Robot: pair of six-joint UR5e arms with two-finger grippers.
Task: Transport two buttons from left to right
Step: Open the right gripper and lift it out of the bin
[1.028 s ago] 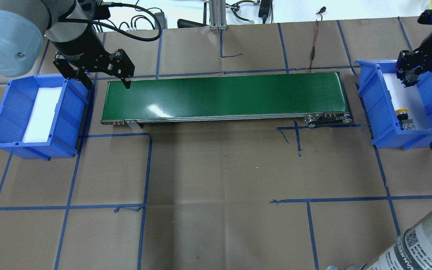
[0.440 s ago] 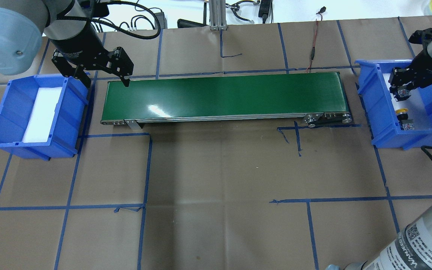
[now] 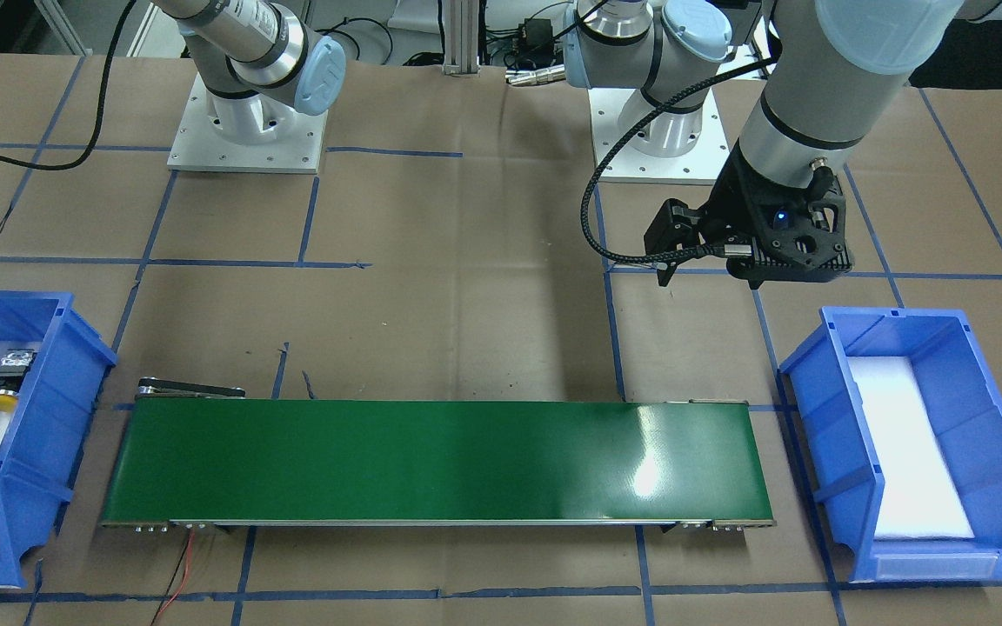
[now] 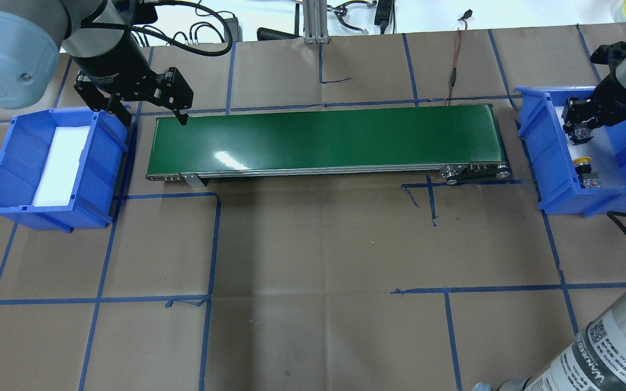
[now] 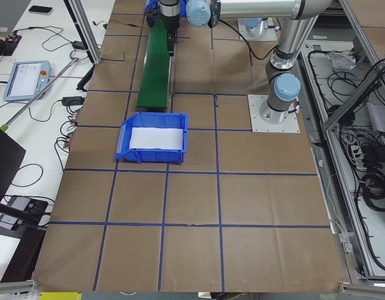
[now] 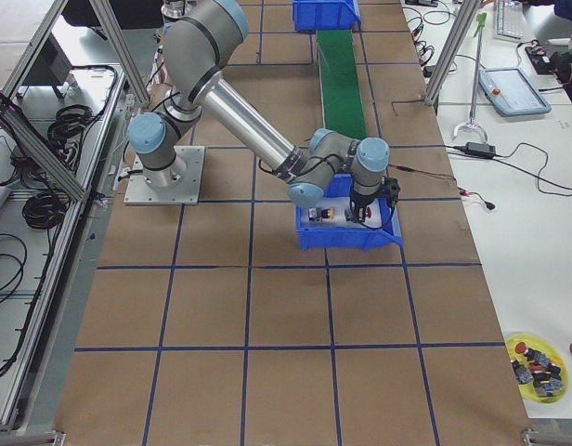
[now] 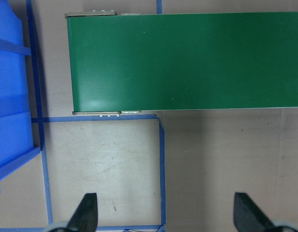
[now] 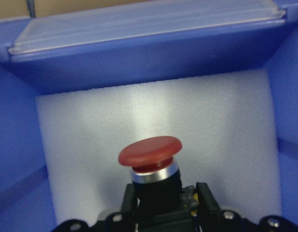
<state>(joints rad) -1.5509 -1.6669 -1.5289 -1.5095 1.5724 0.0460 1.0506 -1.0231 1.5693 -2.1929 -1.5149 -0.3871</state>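
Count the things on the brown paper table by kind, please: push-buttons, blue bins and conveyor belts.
Push-buttons: 2, the yellow button and the red button
Blue bins: 2, the empty bin and the bin with the buttons
Conveyor belts: 1, the green conveyor belt
Total: 5

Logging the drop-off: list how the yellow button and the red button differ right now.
The yellow button has a yellow cap; the red button has a red one. The yellow button lies free on the foam, while the red button is clamped in the right gripper. The red button sits farther from the robot's base than the yellow button. Both are mushroom-capped, inside the blue bin.
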